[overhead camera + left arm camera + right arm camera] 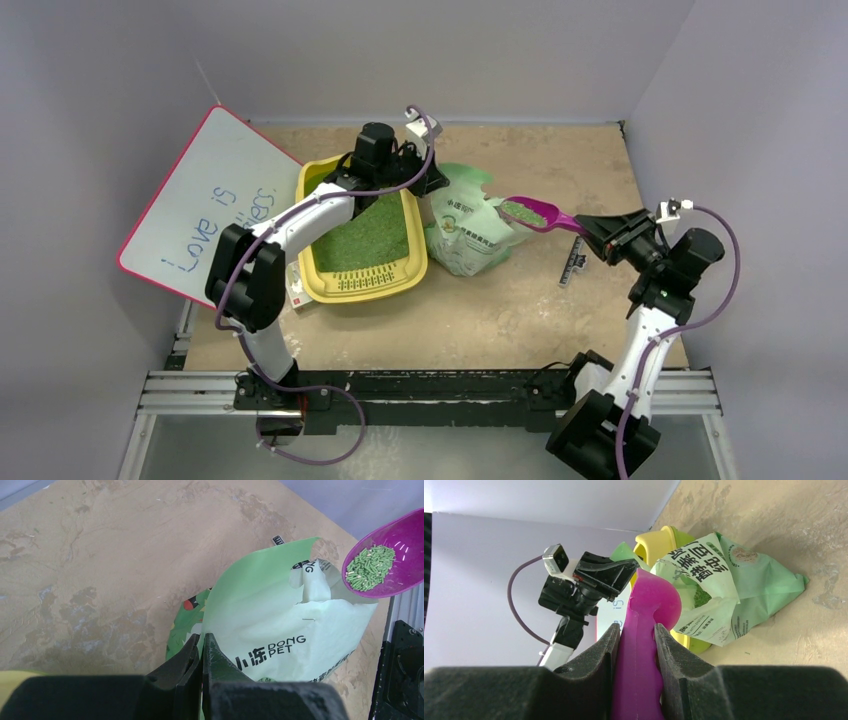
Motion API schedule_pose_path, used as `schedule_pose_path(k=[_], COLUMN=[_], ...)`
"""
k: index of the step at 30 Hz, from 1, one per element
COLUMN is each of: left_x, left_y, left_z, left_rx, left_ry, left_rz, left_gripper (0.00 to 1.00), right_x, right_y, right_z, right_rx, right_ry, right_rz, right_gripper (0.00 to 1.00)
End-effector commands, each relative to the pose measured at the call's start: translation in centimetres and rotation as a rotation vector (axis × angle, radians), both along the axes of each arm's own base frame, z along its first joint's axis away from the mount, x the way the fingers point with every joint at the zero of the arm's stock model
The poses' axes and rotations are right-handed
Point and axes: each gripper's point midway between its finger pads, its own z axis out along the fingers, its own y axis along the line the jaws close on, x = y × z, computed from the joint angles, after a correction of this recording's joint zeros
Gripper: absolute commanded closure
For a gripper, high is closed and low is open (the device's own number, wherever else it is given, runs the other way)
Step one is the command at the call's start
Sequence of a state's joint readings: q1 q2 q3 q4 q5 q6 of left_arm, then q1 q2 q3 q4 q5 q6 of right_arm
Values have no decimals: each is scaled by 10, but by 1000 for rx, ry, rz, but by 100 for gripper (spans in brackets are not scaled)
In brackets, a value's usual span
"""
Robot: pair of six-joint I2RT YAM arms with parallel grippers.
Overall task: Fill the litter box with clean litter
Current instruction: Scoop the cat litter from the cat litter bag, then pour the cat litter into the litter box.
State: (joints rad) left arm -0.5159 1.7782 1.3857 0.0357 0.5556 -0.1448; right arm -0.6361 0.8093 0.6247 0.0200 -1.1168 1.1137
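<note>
The right hand (pixel 637 630), clamped on the purple scoop (pixel 530 213), should carry the clean litter (pixel 371 567) level to the litter box (pixel 365 285); the left hand (pixel 201 642), pinching the bag (pixel 462 235), steadies it.

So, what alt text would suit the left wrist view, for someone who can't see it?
The left gripper pinches the edge of an open pale green bag on a tan table. At upper right, a purple scoop holds green litter pellets.
</note>
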Motion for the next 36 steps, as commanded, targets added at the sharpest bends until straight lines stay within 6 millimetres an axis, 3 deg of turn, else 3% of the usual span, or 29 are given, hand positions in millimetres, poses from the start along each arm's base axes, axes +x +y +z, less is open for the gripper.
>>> schedule_pose_path(k=[1, 11, 20, 36], left_x=[7, 11, 12, 12], left_y=[-7, -6, -9, -8], left_z=[26, 23, 23, 24], left_rx=[-43, -43, -59, -68], left_ry=[-51, -41, -32, -25], left_rz=[7, 27, 28, 37], left_gripper=[100, 100, 100, 100], right_x=[-2, -1, 0, 26], right_y=[3, 7, 30, 126], right_z=[32, 46, 56, 55], right_rx=[-24, -31, -37, -22], right_ry=[-94, -138, -175, -200], right_rz=[28, 54, 123, 288], right_gripper=[100, 100, 100, 100])
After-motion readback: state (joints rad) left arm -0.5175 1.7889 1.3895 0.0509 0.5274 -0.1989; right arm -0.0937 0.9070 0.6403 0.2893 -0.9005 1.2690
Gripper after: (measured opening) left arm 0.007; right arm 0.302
